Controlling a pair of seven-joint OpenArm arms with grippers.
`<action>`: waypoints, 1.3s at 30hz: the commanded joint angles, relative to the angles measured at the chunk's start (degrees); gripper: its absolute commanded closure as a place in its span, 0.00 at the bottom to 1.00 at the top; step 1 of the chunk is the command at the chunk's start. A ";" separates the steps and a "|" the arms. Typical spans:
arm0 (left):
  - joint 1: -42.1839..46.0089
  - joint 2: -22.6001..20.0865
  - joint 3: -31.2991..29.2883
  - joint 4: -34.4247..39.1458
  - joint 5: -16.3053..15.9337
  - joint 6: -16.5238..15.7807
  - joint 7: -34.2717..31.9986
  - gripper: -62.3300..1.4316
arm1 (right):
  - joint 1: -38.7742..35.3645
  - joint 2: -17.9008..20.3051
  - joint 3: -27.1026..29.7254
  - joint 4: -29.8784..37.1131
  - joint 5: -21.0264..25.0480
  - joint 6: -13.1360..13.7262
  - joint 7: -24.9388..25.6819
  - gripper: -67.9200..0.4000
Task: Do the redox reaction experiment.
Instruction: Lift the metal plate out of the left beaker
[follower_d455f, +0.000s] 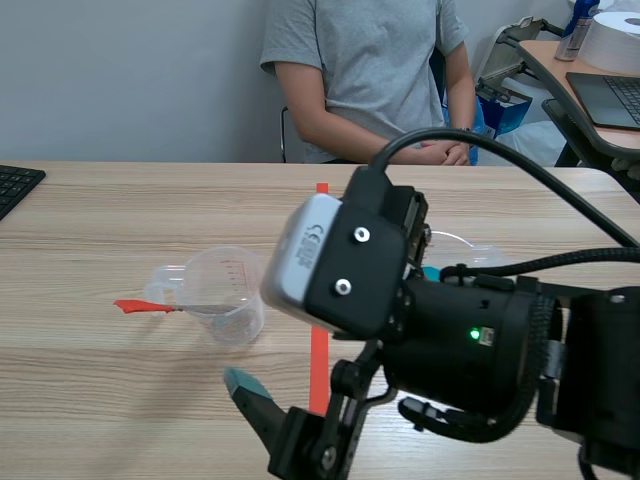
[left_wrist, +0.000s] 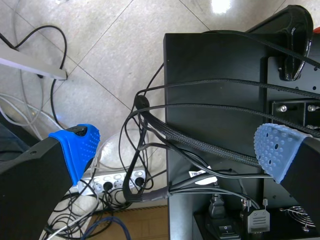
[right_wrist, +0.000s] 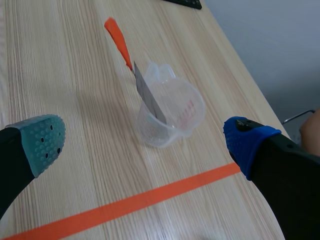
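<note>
Right gripper (right_wrist: 144, 143) hangs above the table (right_wrist: 50, 80) with its fingers spread wide and nothing between them, and the clear measuring cup (right_wrist: 172, 112) stands just ahead of it, roughly centred in the gap. A knife (right_wrist: 144, 91) leans in that cup, blade down inside and orange handle sticking out past the rim on the side away from the gripper. An orange tape line (right_wrist: 150, 200) runs between the cup and the gripper. I cannot tell whether the cup holds any liquid. The step looks like an approach to the cup or the knife. To do it well, the gripper should come down slowly and square to the cup, keeping both pads off the thin wall until it is centred, since a one-sided nudge could tip so light a cup and throw the knife out. If the knife is the target, gripping the handle beyond the rim seems safer than reaching near the blade. Left gripper (left_wrist: 177, 150) is far from the cup, off the table over floor cables, also spread and empty.
</note>
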 joint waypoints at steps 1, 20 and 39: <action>0.13 -0.04 -0.35 0.85 -0.17 -0.15 -0.61 0.00 | 1.84 -1.42 -0.76 -1.07 -0.70 -0.31 0.68 0.00; 0.13 -0.02 -0.35 0.85 -0.17 -0.15 -0.59 0.00 | 15.21 -14.69 -16.28 -18.71 -9.16 -8.85 -0.39 0.00; -0.02 -0.07 -0.31 0.81 -0.33 -2.27 -1.86 0.00 | 17.75 -16.52 -17.16 -20.81 -12.87 -16.96 -0.35 0.00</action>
